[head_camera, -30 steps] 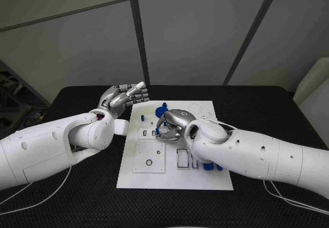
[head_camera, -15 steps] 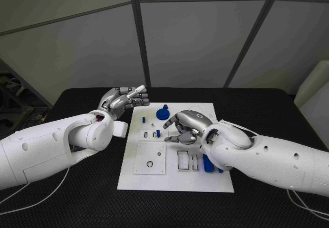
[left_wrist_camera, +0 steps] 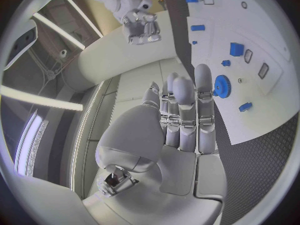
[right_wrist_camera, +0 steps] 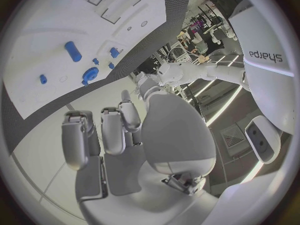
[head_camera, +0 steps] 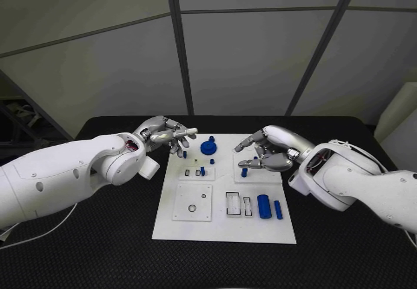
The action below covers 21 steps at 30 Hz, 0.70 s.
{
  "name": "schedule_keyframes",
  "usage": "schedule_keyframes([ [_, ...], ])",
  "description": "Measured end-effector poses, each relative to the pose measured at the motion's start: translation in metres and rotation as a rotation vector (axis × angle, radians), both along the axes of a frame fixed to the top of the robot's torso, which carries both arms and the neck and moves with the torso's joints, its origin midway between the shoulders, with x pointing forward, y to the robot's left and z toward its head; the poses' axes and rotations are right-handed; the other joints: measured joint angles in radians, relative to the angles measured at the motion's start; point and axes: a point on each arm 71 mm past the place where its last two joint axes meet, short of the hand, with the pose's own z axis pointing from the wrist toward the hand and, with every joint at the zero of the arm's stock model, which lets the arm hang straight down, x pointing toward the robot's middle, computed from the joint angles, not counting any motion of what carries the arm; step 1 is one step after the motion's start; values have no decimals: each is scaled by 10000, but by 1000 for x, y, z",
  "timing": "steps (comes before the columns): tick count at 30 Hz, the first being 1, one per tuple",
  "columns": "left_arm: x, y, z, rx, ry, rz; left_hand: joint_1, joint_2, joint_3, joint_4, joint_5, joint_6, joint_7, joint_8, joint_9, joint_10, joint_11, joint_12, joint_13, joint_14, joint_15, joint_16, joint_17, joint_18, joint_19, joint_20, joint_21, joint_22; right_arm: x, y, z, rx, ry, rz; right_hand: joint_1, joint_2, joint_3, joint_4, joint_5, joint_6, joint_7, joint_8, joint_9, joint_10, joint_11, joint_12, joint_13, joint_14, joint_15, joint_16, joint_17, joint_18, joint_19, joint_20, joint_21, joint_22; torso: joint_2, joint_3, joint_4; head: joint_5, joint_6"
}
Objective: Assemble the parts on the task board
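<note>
Head cam looks obliquely forward and down onto the flat white rectangular task board (head_camera: pixel 224 192). Each wrist fisheye sits close behind its own hand, facing along the fingers. All three views share the board (left_wrist_camera: pixel 262 50) (right_wrist_camera: pixel 56 50).

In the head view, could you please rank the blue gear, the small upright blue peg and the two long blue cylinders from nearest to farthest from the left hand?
From the left hand:
1. Blue gear, at the board's far edge, beside the hand.
2. Small upright blue peg, mid-board, below the right hand.
3. Two long blue cylinders, near right part of the board.

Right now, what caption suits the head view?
Both hands, left and right, hover empty over the task board.
</note>
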Motion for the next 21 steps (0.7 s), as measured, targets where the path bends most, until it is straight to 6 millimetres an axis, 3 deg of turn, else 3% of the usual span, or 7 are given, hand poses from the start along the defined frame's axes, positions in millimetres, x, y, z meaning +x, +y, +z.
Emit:
schedule_keyframes([
  [3, 5, -8, 4, 1363, 54, -529, -356, -54, -312, 312, -286, -8, -110, 216, 614, 181, -69, 1010, 1438, 9, -152, 2575, 2813, -18, 439, -88, 1945, 2422, 7, -12, 6, 287, 184, -325, 0, 0, 0, 0, 59, 39, 24, 0, 15, 0, 0, 0, -9, 0, 0, 0, 0, 0, 0, 0, 0, 0, -102, 40, 0, 35, -38],
  [4, 6, -10, 5, 1776, 84, -650, -532, -24, -432, 441, -660, 1, -136, 301, 797, 242, -96, 1685, 2278, 10, -153, 3140, 3458, -544, 574, -127, 2461, 3117, 9, -15, 7, 366, 240, -407, 0, 0, 0, 0, 60, 67, -4, 0, 15, 0, 0, 0, -9, 0, 0, 0, 0, -1, 0, 0, 0, 0, -128, 53, 0, 48, -50],
  [5, 8, -13, 5, 2305, 123, -776, -666, -1, -489, 584, -960, 1, -136, 368, 938, 358, -134, 2345, 3064, 10, -153, 3593, 3976, -813, 706, -136, 2894, 3714, 11, -17, 8, 467, 312, -498, 0, 0, 0, 0, 60, 68, -4, 0, 15, 0, 0, 0, -9, 0, 0, 1, 0, -1, 0, 0, 0, 0, -159, 68, 1, 66, -65],
  [8, 13, -20, 5, 3536, 282, -990, -939, 5, -660, 1123, -1622, -38, -246, 663, 1684, 480, -196, 4167, 5407, -5, -242, 4695, 5233, -788, 932, -192, 4098, 5298, 14, -21, 9, 651, 463, -657, 0, 0, 0, 0, 60, 68, -4, 0, 24, 1, 0, -51, -25, 0, 0, 1, -14, 0, 0, 0, -42, 0, -229, 102, 5, 112, -111],
  [11, 18, -30, 2, 4860, 538, -1162, -937, 2, -733, 1584, -1756, -293, -275, 899, 2584, 275, -246, 4945, 6795, -5, -243, 5183, 5684, -787, 873, -250, 4794, 6178, 19, -25, 10, 799, 583, -811, 0, 0, 0, 0, 116, 68, -4, 0, 24, 1, 0, -51, -32, 0, 0, -20, -29, 0, 0, 0, -42, 0, -288, 130, 6, 141, -156],
  [15, 23, -42, -6, 6300, 971, -1273, -814, -121, -806, 1874, -1793, -478, -214, 934, 3153, 135, -209, 4987, 7293, -6, -244, 5422, 5718, -786, 852, -226, 5118, 6614, 22, -26, 10, 922, 691, -922, 0, 0, 0, 0, 118, 68, -4, 0, 24, 1, 0, -51, -36, 0, 0, -46, -48, 0, 0, -1, -42, 0, -338, 151, 8, 153, -204],
  [21, 31, -55, -17, 7789, 1568, -1284, -727, -207, -753, 2254, -1793, -610, -240, 934, 3907, 220, -213, 5877, 8664, -6, -243, 5988, 5717, -789, 985, -210, 5681, 7520, 26, -25, 10, 1028, 783, -1003, 0, 0, 0, 0, 118, 67, -4, 0, 23, 1, 0, -51, -35, 0, 0, -46, -48, -1, 0, 0, -41, 0, -349, 161, 6, 185, -246],
])
